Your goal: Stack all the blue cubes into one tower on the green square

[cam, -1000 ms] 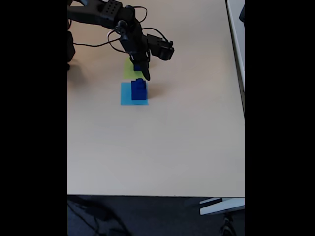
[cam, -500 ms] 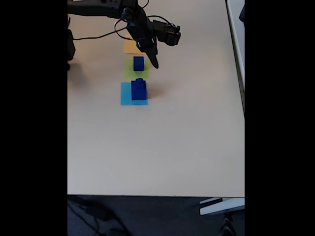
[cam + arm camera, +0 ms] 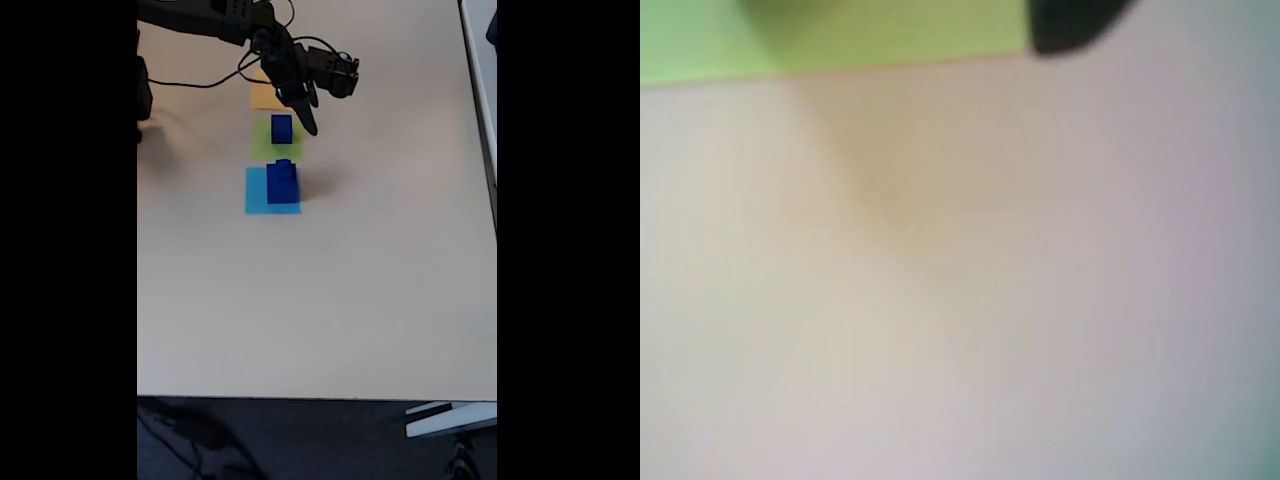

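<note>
— What is the wrist view showing?
— The green square [image 3: 840,35] is lying along the top edge, blurred, a dark fingertip [image 3: 1070,25] beside it.
— And the fixed view?
— One blue cube [image 3: 282,127] is sitting on the green square [image 3: 262,140]; two more blue cubes [image 3: 283,182] are standing stacked on the light-blue square [image 3: 256,192]. The gripper [image 3: 307,122] is hanging just right of the lone cube (jaw state: cannot tell).

A pale beige desk [image 3: 330,300] takes up most of the fixed view, its near edge running along the bottom above a dark floor [image 3: 300,440]. On the desk lies a flat light-blue paper square [image 3: 256,192], left of centre toward the far end. Farther back lies an orange-yellow paper square [image 3: 264,97], partly covered. A black cable [image 3: 195,83] curves over the desk at the far left. A pale object [image 3: 450,418], perhaps a bracket or furniture leg, shows beneath the near right corner. In the wrist view the desk [image 3: 960,300] is a blurred beige surface.
</note>
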Robot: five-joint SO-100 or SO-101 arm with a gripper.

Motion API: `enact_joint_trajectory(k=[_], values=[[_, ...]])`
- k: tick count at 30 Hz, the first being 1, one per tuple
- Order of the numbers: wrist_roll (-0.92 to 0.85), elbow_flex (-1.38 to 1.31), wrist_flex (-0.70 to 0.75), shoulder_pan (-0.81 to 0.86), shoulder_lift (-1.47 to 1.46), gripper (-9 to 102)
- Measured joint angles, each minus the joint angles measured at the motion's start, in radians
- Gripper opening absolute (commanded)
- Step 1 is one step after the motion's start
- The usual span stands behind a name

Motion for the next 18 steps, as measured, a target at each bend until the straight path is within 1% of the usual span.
enact_joint_trajectory(k=[3, 8, 18], values=[[0.003, 0.044, -0.037, 0.006, 0.002, 32], [0.003, 0.08, -0.049, 0.006, 0.018, 34], [0.025, 0.118, -0.052, 0.002, 0.035, 32]])
